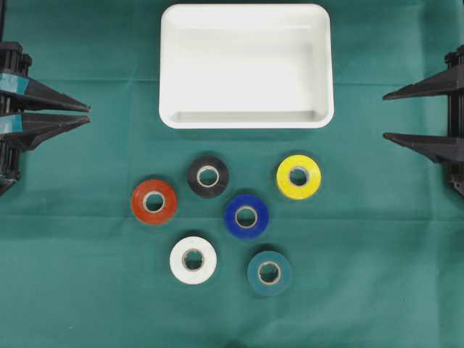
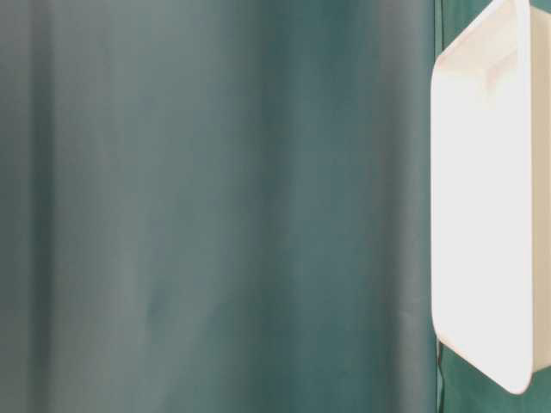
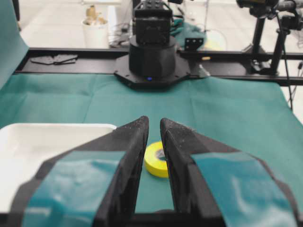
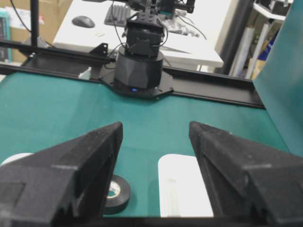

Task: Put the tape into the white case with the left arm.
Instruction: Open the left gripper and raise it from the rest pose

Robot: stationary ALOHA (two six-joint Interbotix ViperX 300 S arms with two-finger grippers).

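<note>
Several tape rolls lie flat on the green cloth in front of the white case (image 1: 246, 118): red (image 1: 140, 203), black (image 1: 194, 174), yellow (image 1: 286, 177), blue (image 1: 232, 217), white (image 1: 179, 261) and teal (image 1: 255, 274). My left gripper (image 1: 88, 114), with teal bands, hovers at the left edge, shut with only a slit between its tips and holding nothing. In the left wrist view the yellow roll (image 3: 152, 163) shows beyond the gripper (image 3: 154, 120), with the case (image 3: 57, 126) to the left. My right gripper (image 1: 385, 115) stands open and empty at the right edge.
The right wrist view shows the black roll (image 4: 120, 196) and the case (image 4: 184, 189) ahead of the right gripper (image 4: 155, 125). The table-level view shows only green cloth and the case's side (image 2: 482, 215). Both arm bases stand at the cloth's side edges.
</note>
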